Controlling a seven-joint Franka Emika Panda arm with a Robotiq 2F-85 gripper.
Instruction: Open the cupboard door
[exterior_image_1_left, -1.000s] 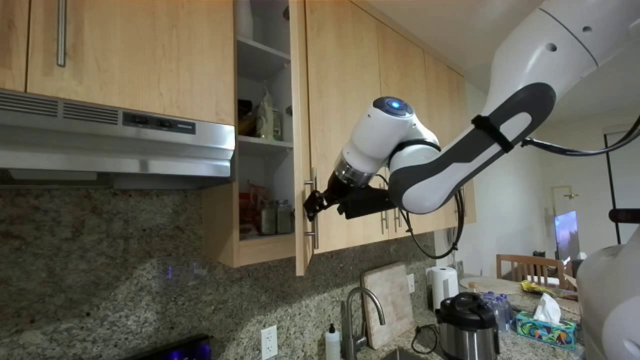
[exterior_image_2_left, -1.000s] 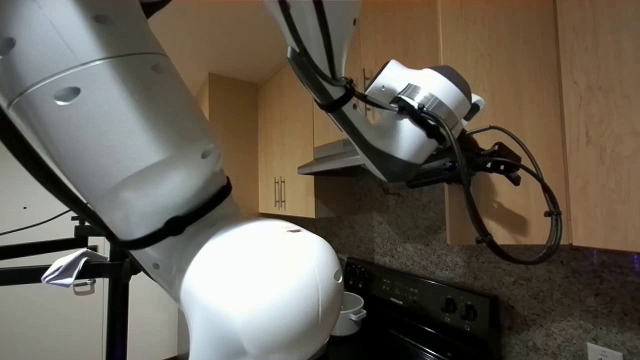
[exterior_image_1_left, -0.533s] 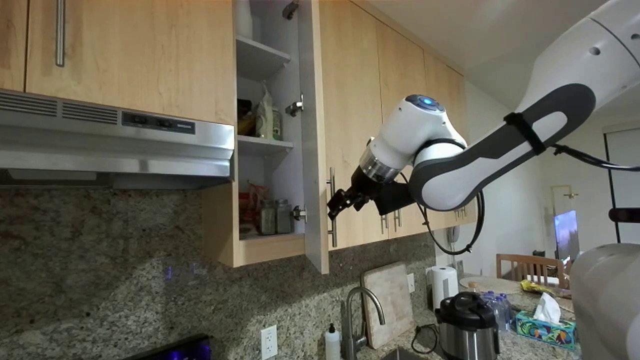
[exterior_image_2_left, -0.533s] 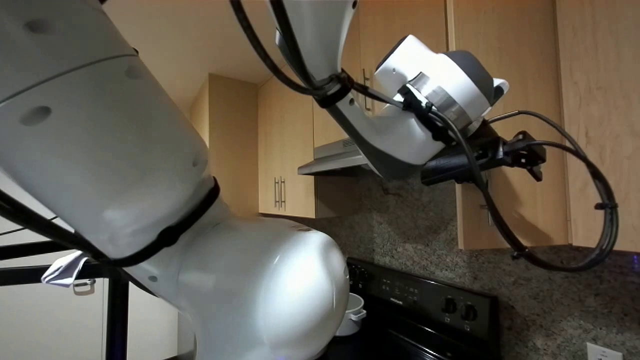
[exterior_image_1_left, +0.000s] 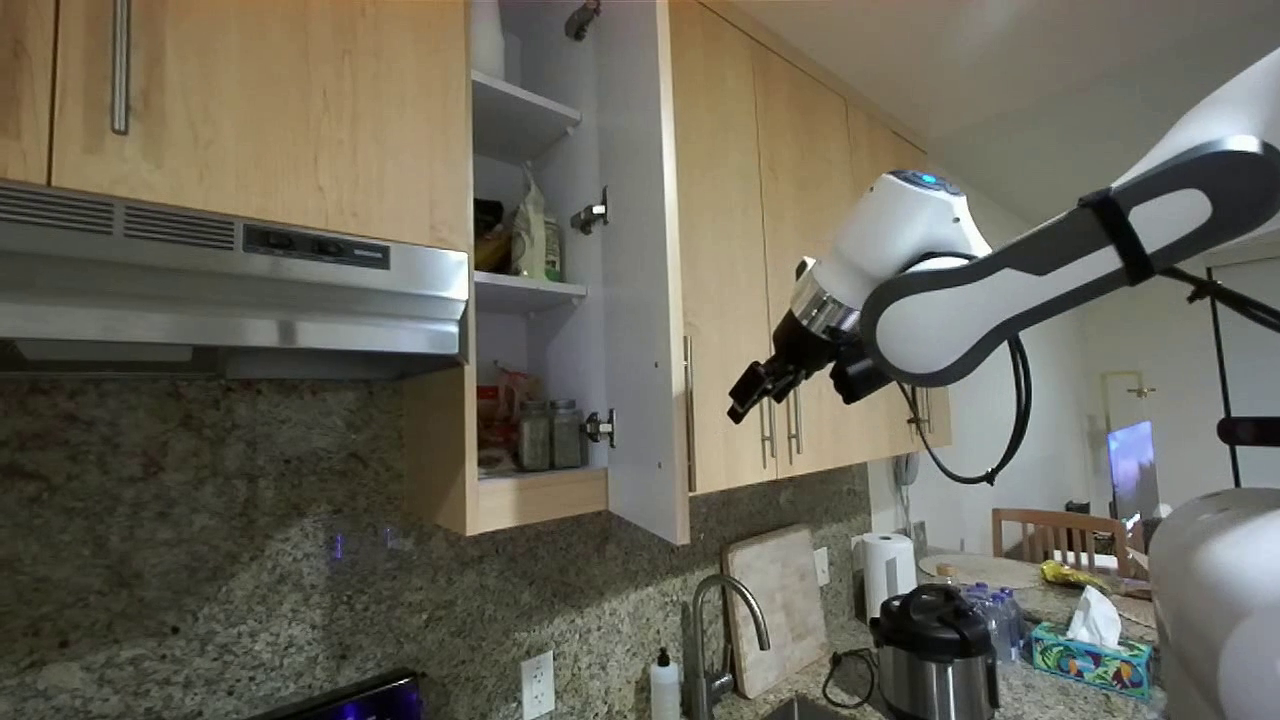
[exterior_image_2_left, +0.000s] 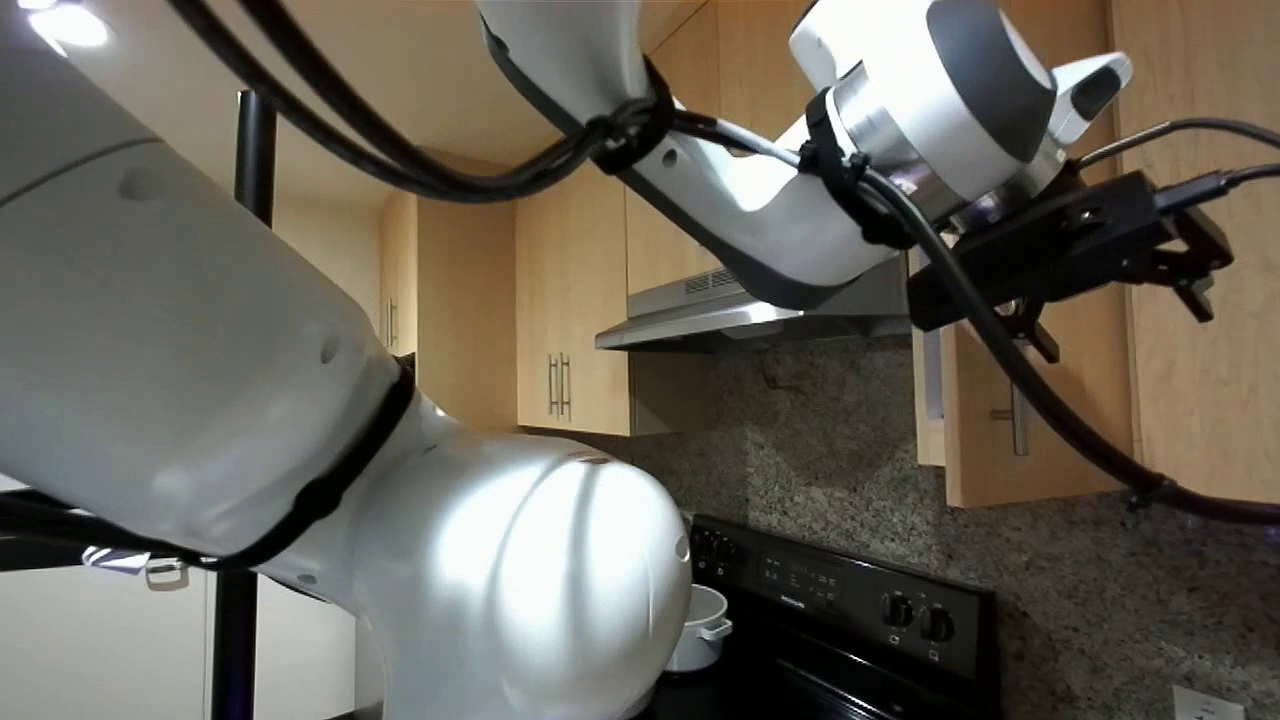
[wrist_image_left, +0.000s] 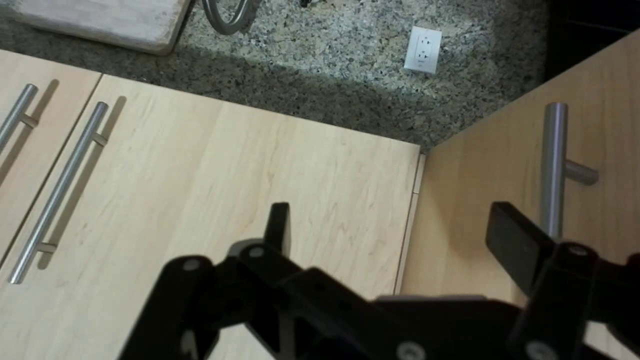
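End effector (wrist_image_left: 392, 227) spread wide, nothing held; cupboard door (exterior_image_1_left: 640, 300) swung out beside it; we should retreat clear of handle (wrist_image_left: 554, 167).

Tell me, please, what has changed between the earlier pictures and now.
In an exterior view, the cupboard door swung rightward, wider open, showing its white inner face. The gripper moved right too, away from the handle, and stands open; whether it had gripped it earlier, I cannot tell. The jars and pale bag stayed in place.
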